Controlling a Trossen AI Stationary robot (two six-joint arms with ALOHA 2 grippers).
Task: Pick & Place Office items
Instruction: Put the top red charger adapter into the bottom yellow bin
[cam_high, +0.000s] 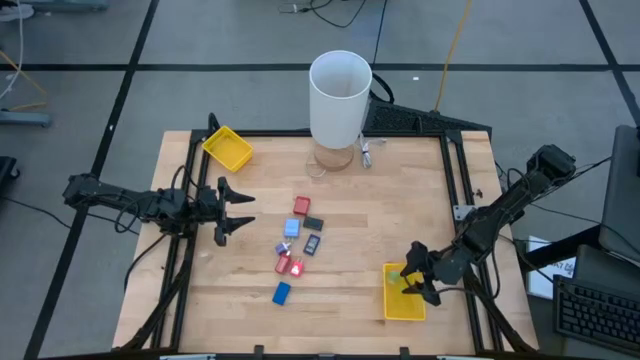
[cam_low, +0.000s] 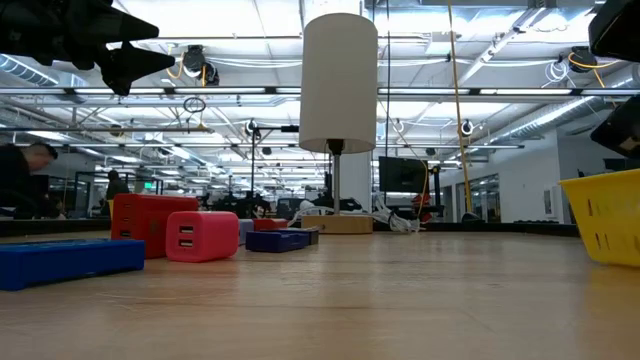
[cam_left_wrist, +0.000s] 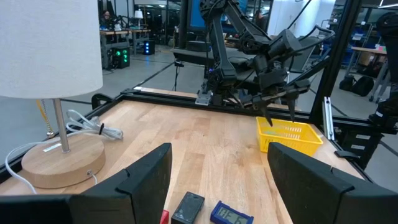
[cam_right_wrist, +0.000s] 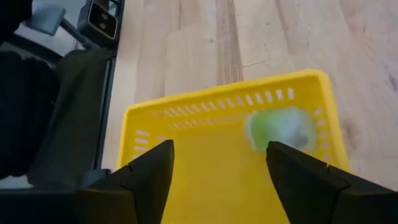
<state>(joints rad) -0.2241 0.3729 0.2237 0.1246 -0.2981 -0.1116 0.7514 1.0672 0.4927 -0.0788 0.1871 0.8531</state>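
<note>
High view: right gripper (cam_high: 412, 281), fingers apart, empty, over yellow tray (cam_high: 404, 306) near the table's front right corner.
Left gripper (cam_high: 236, 211) open, empty, left edge.
Right wrist view: green piece (cam_right_wrist: 278, 129) inside tray.

Bright overhead light; green piece (cam_right_wrist: 278, 129) motion-blurred.

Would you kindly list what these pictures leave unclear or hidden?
- Green item in the right tray: blurred in the right wrist view, its shape unreadable; whether it has landed cannot be told.
- Right gripper: in the high view it covers part of that tray.
- Items near the table's middle: too small in the high view to identify.
- Blue item: cut off by the low view's edge.
</note>
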